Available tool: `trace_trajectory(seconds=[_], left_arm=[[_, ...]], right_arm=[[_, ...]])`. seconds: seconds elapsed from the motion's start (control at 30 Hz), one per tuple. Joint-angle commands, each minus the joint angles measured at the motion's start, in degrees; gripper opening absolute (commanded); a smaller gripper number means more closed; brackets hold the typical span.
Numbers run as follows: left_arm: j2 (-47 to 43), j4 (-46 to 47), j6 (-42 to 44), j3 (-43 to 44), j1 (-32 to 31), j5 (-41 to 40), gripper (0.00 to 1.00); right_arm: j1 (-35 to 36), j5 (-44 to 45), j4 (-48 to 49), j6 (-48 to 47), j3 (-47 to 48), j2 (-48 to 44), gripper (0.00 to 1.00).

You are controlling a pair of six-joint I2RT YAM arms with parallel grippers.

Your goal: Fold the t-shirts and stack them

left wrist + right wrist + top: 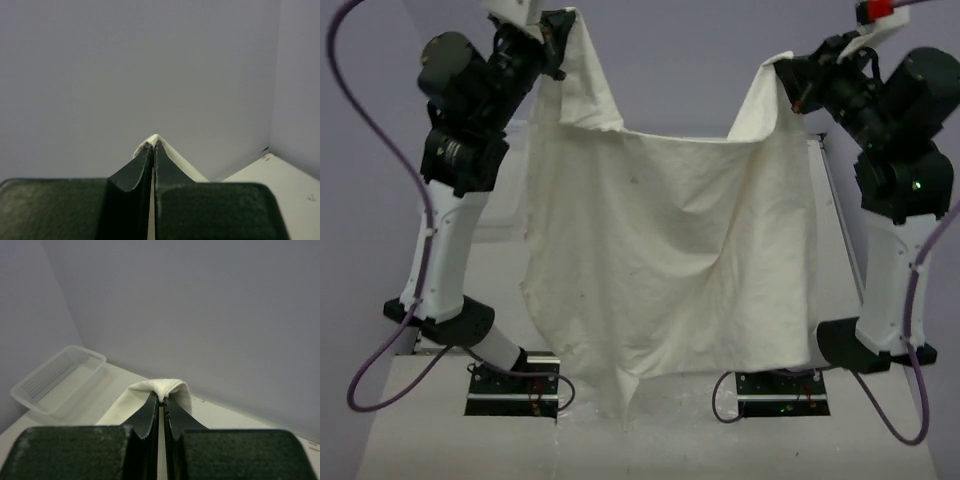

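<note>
The left tool [556, 45] is clenching one upper corner of the t-shirt [670, 250], and the right tool [788, 82] is clenching the other. Both are holding it high, so the cream cloth is hanging as a wide sheet between the two arms, sagging along its top edge. Its lowest point is trailing near the desk [440, 440] between the arm bases; whether it is touching cannot be told. The sheet is hiding most of the desk behind it. Sleeves and neckline are not showing clearly. In each wrist view only a small fold of cloth is protruding past the closed jaws. A translucent basket [59, 378] is sitting beside the far wall.
</note>
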Motion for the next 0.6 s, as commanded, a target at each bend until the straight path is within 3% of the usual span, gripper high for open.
trace_trajectory(seconds=[0.0,0.13,0.3,0.57], left_arm=[[10.5,1.9,-1.8,7.0,8.4,4.7,0.0],[16.7,6.7,-7.9,8.6,15.1,11.6,0.0],[20.1,8.8,-14.1,10.8,20.8,17.6,0.0],[7.4,6.2,-11.7,1.6,22.1,15.7,0.0]], right_arm=[[-2.4,3.7,-0.8,-1.0,7.1,10.9,0.0],[-4.2,3.0,-3.4,-1.2,16.2,19.0,0.0],[-4.7,3.6,-2.0,-2.7,12.9,17.2,0.0],[-4.7,2.9,-3.3,-1.9,5.7,7.5,0.0]])
